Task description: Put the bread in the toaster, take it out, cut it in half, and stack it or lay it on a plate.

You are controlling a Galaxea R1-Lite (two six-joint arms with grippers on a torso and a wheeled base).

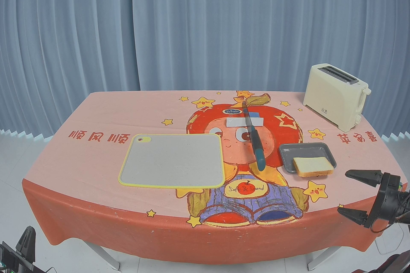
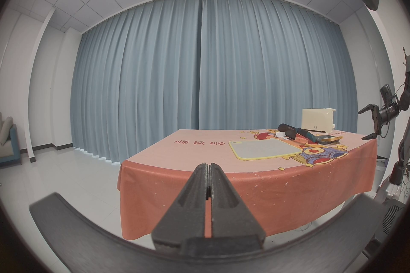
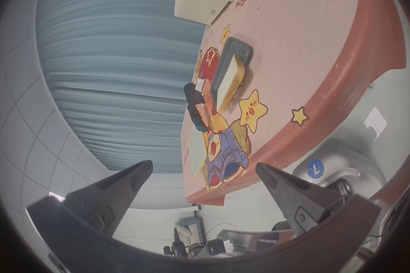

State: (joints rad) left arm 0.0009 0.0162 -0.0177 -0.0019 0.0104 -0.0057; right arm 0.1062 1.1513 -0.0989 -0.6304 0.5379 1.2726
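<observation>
At the table's near right edge, your right gripper (image 1: pixel 343 193) hangs with its black tapered fingers spread wide, near but not touching the pale square slice of bread (image 1: pixel 313 166), which lies on the shallow grey rectangular tray (image 1: pixel 287 155) with its near side over the rim. Hard pointed tips could well crush or tear that soft crumb, a nudge on the overhang could tip the slice onto the pink printed tablecloth (image 1: pixel 106 116), and the boxy cream plastic toaster (image 1: pixel 336 95) has narrow slots that a tilted slice may catch on. Your left gripper (image 2: pixel 208 167), pressed closed, sits low off the table's near left corner.
</observation>
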